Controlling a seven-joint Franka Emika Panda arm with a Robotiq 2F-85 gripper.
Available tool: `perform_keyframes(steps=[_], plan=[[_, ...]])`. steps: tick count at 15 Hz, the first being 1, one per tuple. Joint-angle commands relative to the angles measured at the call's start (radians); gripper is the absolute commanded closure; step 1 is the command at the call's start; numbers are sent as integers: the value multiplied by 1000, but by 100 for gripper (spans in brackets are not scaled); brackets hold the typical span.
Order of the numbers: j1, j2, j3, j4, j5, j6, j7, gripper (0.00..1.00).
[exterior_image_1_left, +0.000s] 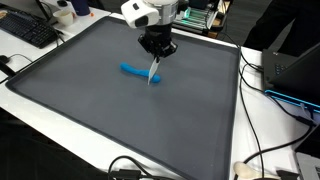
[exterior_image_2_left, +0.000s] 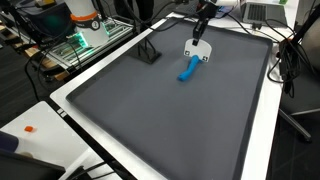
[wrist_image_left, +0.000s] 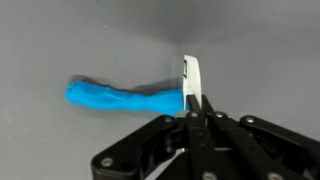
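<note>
Spread over a white table (exterior_image_1_left: 60, 122), a dark grey mat (exterior_image_1_left: 100, 100) bearing a lumpy blue strip (exterior_image_1_left: 135, 71) lying flat, with a black stand (exterior_image_2_left: 150, 52) by one edge.

Blue piece (wrist_image_left: 120, 97): elongated, lumpy, lying flat on the grey mat (wrist_image_left: 60, 40). White card (wrist_image_left: 192, 78): thin, flat, upright, pinched in the gripper (wrist_image_left: 192, 108), right at one end of the blue piece.

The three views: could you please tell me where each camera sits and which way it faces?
Exterior view: raised beside mat, looking down; arm and gripper show.
Exterior view: raised, looking obliquely across mat; gripper at far end.
Wrist view: behind gripper, facing mat.
All share the blue piece and card.
</note>
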Motion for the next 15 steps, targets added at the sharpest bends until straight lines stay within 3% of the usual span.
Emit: perform_keyframes(steps=[1, 15], plan=[[2, -50, -6, -30, -3, -5, -8, 99], [-14, -52, -34, -17, -32, 18, -6, 99]])
